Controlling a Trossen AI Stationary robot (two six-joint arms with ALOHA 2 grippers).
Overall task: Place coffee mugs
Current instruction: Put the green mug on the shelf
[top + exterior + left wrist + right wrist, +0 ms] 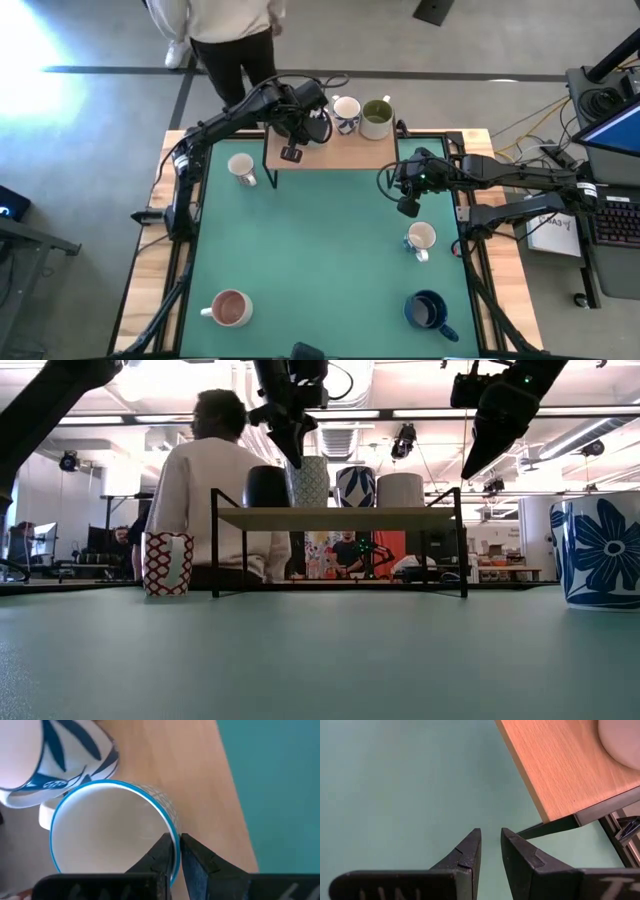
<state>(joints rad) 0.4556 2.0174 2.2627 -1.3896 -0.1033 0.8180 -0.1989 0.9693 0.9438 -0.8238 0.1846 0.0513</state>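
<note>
1. Your left gripper (175, 851) is up at the far side of the table, over the wooden shelf (350, 153), and its fingers are clamped on the rim of a blue-rimmed mug (112, 827), one finger inside and one outside.
2. That mug stands on the shelf, touching or just beside a white mug with blue pattern (60, 757).
3. From the low view you see four mugs in a row on the shelf: a dark mug (268, 487) at the left, the gripped one next, the blue-patterned one, then a pale mug (400, 489) at the right.
4. From above, that pale mug shows an olive-green inside (376, 117).
5. Your right gripper (490, 851) hangs above the green mat (320, 260), just off the shelf's near right corner; its fingers stand a little apart with nothing between them.
6. Four mugs sit on the mat: a white mug (241, 167) far left, a cream mug (421, 238) at the right below the right gripper, a pink-brown mug (230, 309) near left, and a dark blue mug (427, 311) near right.
7. A person (228, 35) stands beyond the table's far edge.
</note>
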